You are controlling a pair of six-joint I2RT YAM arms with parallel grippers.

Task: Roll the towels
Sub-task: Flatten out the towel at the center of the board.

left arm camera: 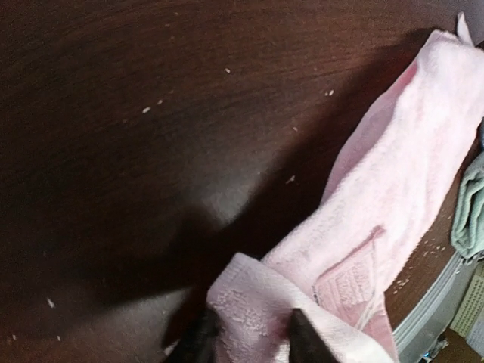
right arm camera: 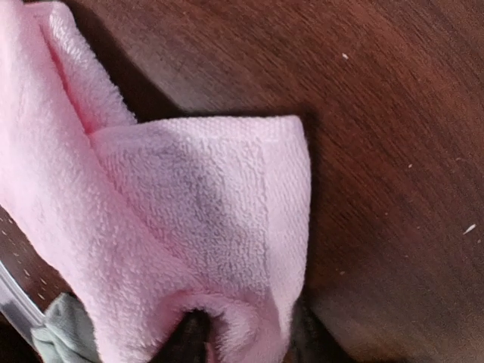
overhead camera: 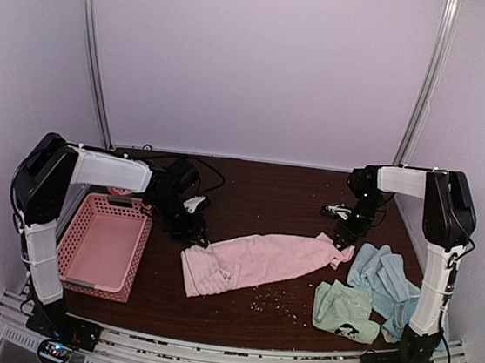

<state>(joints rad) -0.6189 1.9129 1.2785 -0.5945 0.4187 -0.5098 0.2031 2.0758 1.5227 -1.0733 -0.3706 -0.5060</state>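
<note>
One pink towel [overhead camera: 255,262], both ends pinched: left gripper [overhead camera: 195,236], right gripper [overhead camera: 343,240]. One green towel [overhead camera: 344,309]. Blue towels [overhead camera: 383,281], count unclear. One basket [overhead camera: 140,253].

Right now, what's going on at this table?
Both arms are working on one long pink terry-cloth towel. The left pincer pinches its near-left end and the right pincer pinches the opposite end, so it lies stretched in a folded strip across the dark wooden table. No roll has been started yet. A mint green cloth towel and crumpled light blue cloth towels wait untouched by the right arm's base. A pink latticed plastic basket sits on the left.
</note>
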